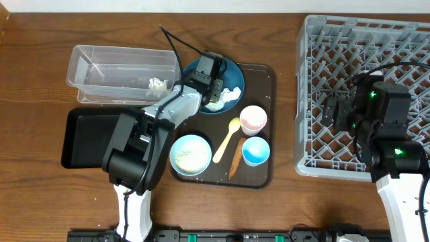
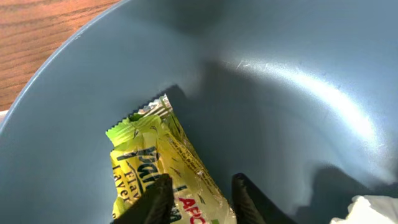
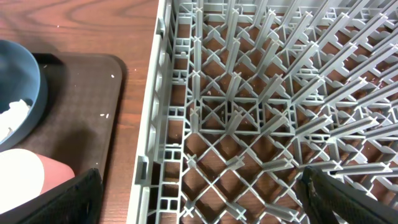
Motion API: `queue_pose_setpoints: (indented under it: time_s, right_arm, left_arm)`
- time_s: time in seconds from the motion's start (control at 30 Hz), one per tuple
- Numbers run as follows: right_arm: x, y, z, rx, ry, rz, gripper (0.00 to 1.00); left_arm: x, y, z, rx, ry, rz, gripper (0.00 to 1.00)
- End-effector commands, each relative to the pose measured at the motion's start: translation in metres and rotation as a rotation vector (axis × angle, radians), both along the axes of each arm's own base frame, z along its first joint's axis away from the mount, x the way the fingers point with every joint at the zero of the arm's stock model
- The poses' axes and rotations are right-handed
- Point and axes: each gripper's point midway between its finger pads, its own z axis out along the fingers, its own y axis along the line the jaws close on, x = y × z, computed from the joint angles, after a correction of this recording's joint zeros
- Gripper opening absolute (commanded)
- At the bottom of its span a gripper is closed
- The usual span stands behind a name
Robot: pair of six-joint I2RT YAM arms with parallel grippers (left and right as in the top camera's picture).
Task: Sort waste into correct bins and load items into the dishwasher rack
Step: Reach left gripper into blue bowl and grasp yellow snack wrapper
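Observation:
My left gripper (image 1: 213, 86) is down in the dark blue plate (image 1: 234, 70). In the left wrist view its fingers (image 2: 202, 198) are part open at the yellow-green wrapper (image 2: 165, 162), which lies on the plate (image 2: 280, 93). Crumpled tissue (image 1: 226, 98) lies on the plate beside it, seen too in the left wrist view (image 2: 373, 210). Another tissue piece (image 1: 158, 83) is in the clear tub (image 1: 101, 67). My right gripper (image 3: 199, 199) is wide open and empty over the left edge of the grey rack (image 3: 249, 93).
On the brown serving tray (image 1: 263, 75) stand a light blue bowl (image 1: 190, 154) with rice, a pink cup (image 1: 253, 119), a blue cup (image 1: 256, 150), a pale yellow spoon (image 1: 227, 141) and an orange-brown stick (image 1: 236, 160). The black tray (image 1: 84, 138) lies at left.

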Motion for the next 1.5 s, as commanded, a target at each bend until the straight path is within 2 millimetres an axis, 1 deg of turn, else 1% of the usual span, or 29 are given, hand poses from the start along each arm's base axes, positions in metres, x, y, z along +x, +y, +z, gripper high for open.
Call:
queue_pose_setpoints:
  time_s: [0.0, 0.03, 0.1, 0.23, 0.33, 0.4, 0.47, 0.5, 0.57, 0.63, 0.7, 0.8, 1.0, 1.03, 1.13, 1.2, 1.27, 1.33, 1.37, 1.47]
  right_arm:
    - [0.002, 0.003, 0.01, 0.007, -0.02, 0.006, 0.99]
    - [0.002, 0.003, 0.009, 0.007, -0.018, 0.006, 0.99]
    - [0.001, 0.003, 0.009, 0.007, -0.016, 0.006, 0.99]
    - [0.001, 0.003, 0.008, 0.007, -0.013, 0.006, 0.99]
    - [0.001, 0.003, 0.008, 0.007, -0.014, 0.006, 0.99]
    - [0.001, 0.003, 0.008, 0.007, -0.014, 0.006, 0.99]
    - [0.001, 0.003, 0.008, 0.007, -0.014, 0.006, 0.99]
    - [0.001, 0.003, 0.008, 0.007, -0.014, 0.006, 0.99]
    - [0.001, 0.003, 0.008, 0.007, -0.014, 0.006, 0.99]
    - [0.001, 0.003, 0.008, 0.007, -0.014, 0.006, 0.99]
    - [0.001, 0.003, 0.008, 0.007, -0.014, 0.006, 0.99]
    - [0.001, 0.003, 0.008, 0.007, -0.014, 0.006, 0.99]
    - [0.001, 0.003, 0.008, 0.007, -0.014, 0.006, 0.98]
    - [0.001, 0.003, 0.008, 0.007, -0.014, 0.006, 0.99]
    - [0.001, 0.003, 0.008, 0.007, -0.014, 0.006, 0.99]
    - [0.001, 0.003, 0.008, 0.007, -0.014, 0.006, 0.99]
    - [0.001, 0.003, 0.008, 0.007, -0.014, 0.006, 0.99]
    - [0.001, 0.003, 0.008, 0.007, -0.014, 0.006, 0.99]
    - [0.001, 0.003, 0.008, 0.007, -0.013, 0.006, 0.99]
    - [0.001, 0.003, 0.008, 0.008, -0.013, 0.006, 0.99]
  left_arm:
    - [0.001, 0.004, -0.008, 0.012, 0.012, 0.015, 0.35]
    - [0.0, 0.004, -0.009, 0.012, 0.016, 0.018, 0.35]
    - [-0.002, 0.003, -0.013, 0.015, 0.026, 0.015, 0.38]
    - [-0.005, 0.005, -0.019, 0.023, 0.046, 0.014, 0.39]
    - [-0.004, 0.004, -0.019, 0.022, 0.045, 0.014, 0.38]
    - [-0.004, 0.005, -0.019, 0.022, 0.045, 0.014, 0.32]
    - [-0.004, 0.005, -0.019, 0.022, 0.044, 0.014, 0.22]
    - [-0.004, 0.004, -0.018, 0.02, 0.041, 0.014, 0.15]
    - [-0.003, 0.004, -0.014, 0.017, 0.033, 0.014, 0.07]
    - [-0.001, 0.003, -0.008, 0.012, 0.022, 0.014, 0.06]
    - [0.001, 0.002, 0.002, 0.004, 0.003, 0.014, 0.06]
    - [0.003, 0.001, 0.027, -0.015, -0.039, 0.014, 0.06]
    - [-0.002, 0.005, 0.093, -0.035, -0.126, -0.003, 0.06]
    - [-0.005, 0.007, 0.105, -0.038, -0.141, -0.001, 0.06]
    - [-0.009, 0.017, 0.13, -0.044, -0.172, 0.013, 0.06]
    - [-0.009, 0.027, 0.143, -0.051, -0.19, 0.033, 0.06]
    - [-0.007, 0.038, 0.147, -0.053, -0.195, 0.054, 0.06]
    - [-0.01, 0.04, 0.143, -0.064, -0.172, 0.056, 0.07]
    - [-0.013, 0.038, 0.139, -0.071, -0.149, 0.049, 0.13]
    - [-0.024, 0.029, 0.124, -0.096, -0.074, 0.006, 0.25]
